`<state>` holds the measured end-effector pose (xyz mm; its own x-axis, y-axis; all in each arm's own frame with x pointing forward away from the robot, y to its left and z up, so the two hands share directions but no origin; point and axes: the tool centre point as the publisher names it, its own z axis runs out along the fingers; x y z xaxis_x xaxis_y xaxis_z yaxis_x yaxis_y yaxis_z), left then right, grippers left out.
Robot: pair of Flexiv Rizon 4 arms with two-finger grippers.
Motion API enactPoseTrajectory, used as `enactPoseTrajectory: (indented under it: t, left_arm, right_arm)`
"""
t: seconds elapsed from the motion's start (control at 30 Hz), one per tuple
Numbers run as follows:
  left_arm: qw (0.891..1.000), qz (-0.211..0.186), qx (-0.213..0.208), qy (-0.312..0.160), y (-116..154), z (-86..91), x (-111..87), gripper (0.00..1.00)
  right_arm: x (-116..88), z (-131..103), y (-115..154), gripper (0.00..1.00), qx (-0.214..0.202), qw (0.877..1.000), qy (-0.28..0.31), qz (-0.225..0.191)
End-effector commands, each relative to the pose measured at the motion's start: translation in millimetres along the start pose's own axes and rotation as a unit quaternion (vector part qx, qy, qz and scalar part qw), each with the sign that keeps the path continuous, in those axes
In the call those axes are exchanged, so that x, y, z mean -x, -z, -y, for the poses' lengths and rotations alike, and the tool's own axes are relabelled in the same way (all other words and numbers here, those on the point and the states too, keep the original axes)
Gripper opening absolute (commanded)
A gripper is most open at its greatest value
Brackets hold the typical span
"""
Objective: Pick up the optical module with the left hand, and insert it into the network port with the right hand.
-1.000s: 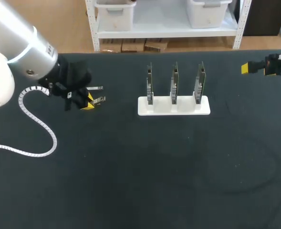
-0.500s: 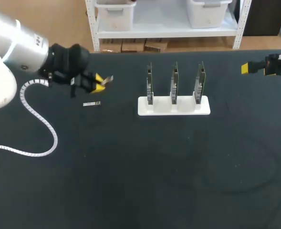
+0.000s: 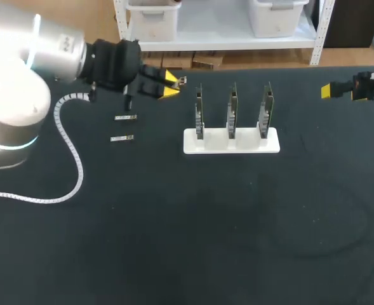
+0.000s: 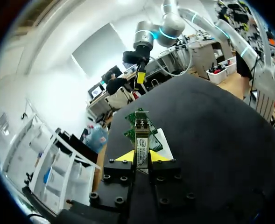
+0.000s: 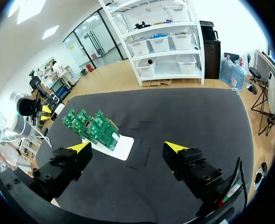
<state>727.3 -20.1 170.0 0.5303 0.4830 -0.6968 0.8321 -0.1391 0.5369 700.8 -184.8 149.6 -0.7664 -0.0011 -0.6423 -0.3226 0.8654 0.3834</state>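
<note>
My left gripper [image 3: 169, 86] hovers above the table's back left, just left of the boards, shut on a slim silver optical module [image 3: 181, 81] that sticks out past its yellow tips. In the left wrist view the module [image 4: 141, 140] sits pinched between the fingers of the left gripper [image 4: 142, 157], pointing at the green network boards [image 4: 152, 138] ahead. Three green boards [image 3: 232, 111] stand upright in a white holder [image 3: 231, 143]. My right gripper [image 3: 329, 91] hangs at the far right edge, open and empty [image 5: 128, 148], with the boards [image 5: 93, 127] ahead of it.
Two more silver modules [image 3: 126, 117] [image 3: 122, 138] lie on the black table [image 3: 193, 229] left of the holder. A white coiled cable [image 3: 69, 146] from my left arm trails over the table's left side.
My left gripper rose off the table with the module and swung right and toward the back, close to the leftmost board. The right arm stayed put.
</note>
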Motion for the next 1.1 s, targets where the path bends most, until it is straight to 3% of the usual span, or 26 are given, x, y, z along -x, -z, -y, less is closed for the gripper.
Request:
enactPoseTrajectory:
  t: [0.03,0.3,1.1]
  left_arm:
    - [0.998,0.067,0.001,0.005,3,-9.0,6.1,0.00]
    - [0.998,0.031,-0.026,0.042,10,-3.2,16.6,0.00]
    - [0.998,0.031,-0.026,0.042,10,-3.2,16.6,0.00]
  right_arm:
    - [0,-1,1,1.00,-0.002,1.000,0.000,0.000]
    - [0,-1,1,1.00,-0.002,1.000,0.000,0.000]
    - [0,-1,1,1.00,-0.002,1.000,0.000,0.000]
